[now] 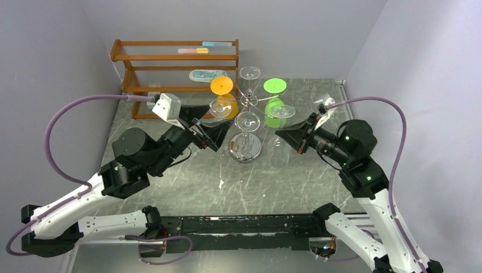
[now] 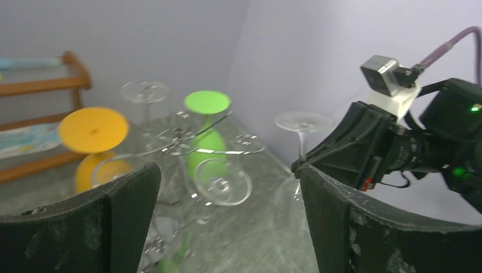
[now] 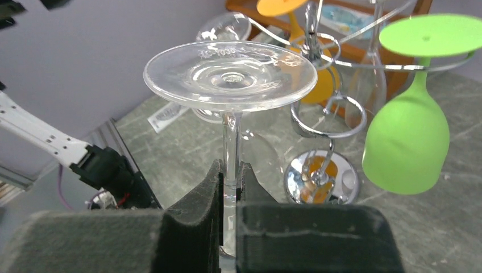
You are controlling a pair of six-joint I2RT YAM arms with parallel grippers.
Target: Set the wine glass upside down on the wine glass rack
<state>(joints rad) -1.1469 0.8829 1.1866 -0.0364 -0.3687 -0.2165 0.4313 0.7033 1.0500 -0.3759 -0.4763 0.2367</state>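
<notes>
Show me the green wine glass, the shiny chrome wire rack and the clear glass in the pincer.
Green wine glass (image 3: 404, 148): right wrist view, its bowl.
Shiny chrome wire rack (image 1: 254, 151): top view, its round base.
Clear wine glass (image 3: 230, 74): right wrist view, its round foot, stem clamped below.

left gripper (image 2: 228, 172), jaws wide, before the wine glass rack (image 2: 185, 149) (green glass (image 2: 206, 147), orange glass (image 2: 94, 129) upside down)

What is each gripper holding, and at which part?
The right gripper grips the clear wine glass by its stem, foot upward; the left gripper is open and empty.
</notes>
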